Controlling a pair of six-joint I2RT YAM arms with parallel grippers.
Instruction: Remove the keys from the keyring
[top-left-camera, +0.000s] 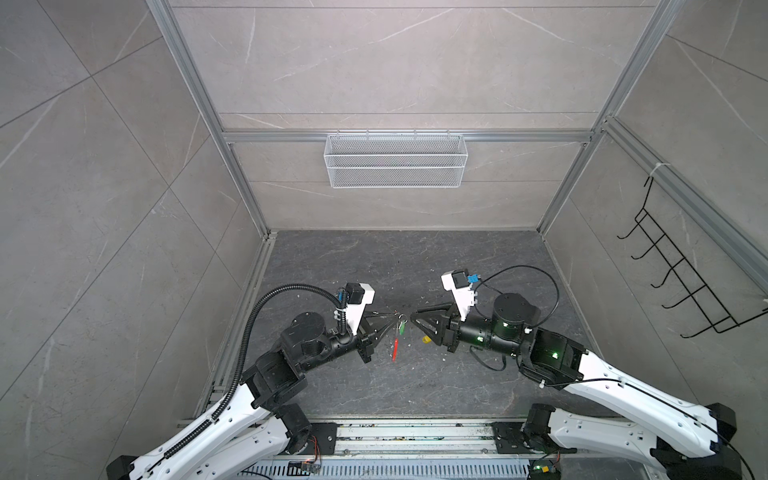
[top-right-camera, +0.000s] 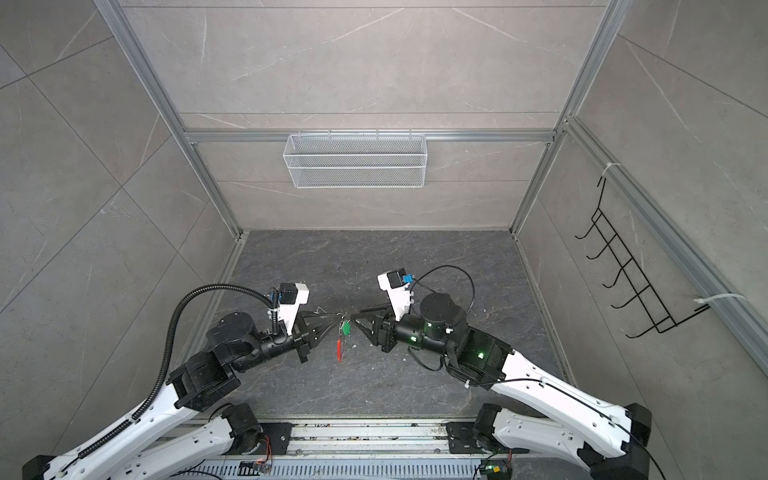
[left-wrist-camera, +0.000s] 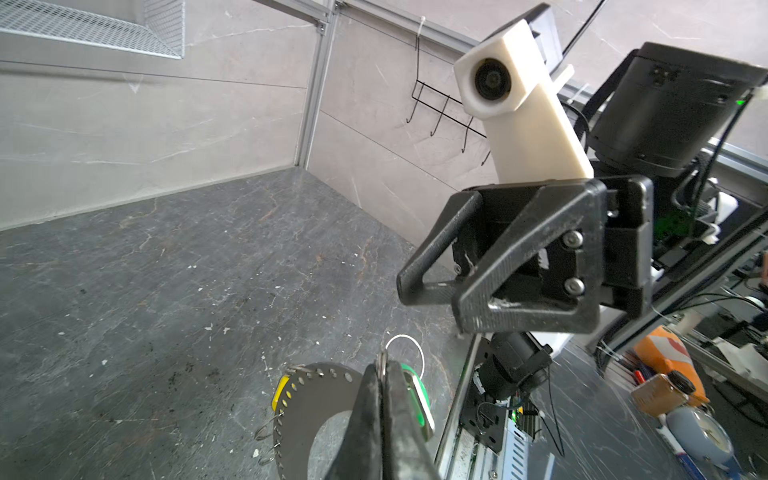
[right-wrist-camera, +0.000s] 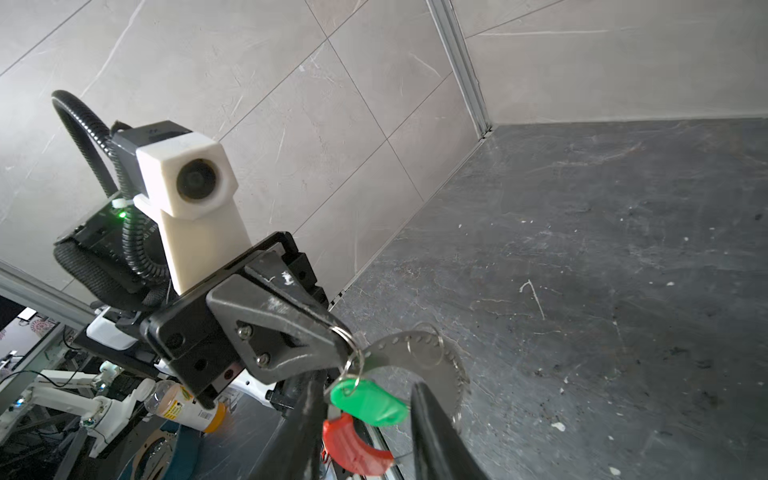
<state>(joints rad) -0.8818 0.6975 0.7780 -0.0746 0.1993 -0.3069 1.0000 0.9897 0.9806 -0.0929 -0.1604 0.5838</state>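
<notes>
My left gripper (left-wrist-camera: 384, 370) is shut on a small wire ring at the edge of the keyring (left-wrist-camera: 307, 395), a grey band dotted with holes, and holds it above the table. From that ring hang the green key (right-wrist-camera: 370, 401) and a red curved piece (right-wrist-camera: 353, 444). The fingers (right-wrist-camera: 432, 428) of my right gripper (right-wrist-camera: 368, 380) stand apart on either side of the green key, not touching it. In both top views the two grippers (top-left-camera: 397, 318) (top-left-camera: 412, 316) meet tip to tip at mid-table. The yellow key (top-left-camera: 426, 339) hangs from the edge of the keyring, above the table.
A white wire basket (top-left-camera: 395, 160) hangs on the back wall. A black hook rack (top-left-camera: 681, 270) is on the right wall. A metal rail (top-left-camera: 415, 436) runs along the table's front edge. Small white specks dot the dark tabletop (top-left-camera: 374, 270).
</notes>
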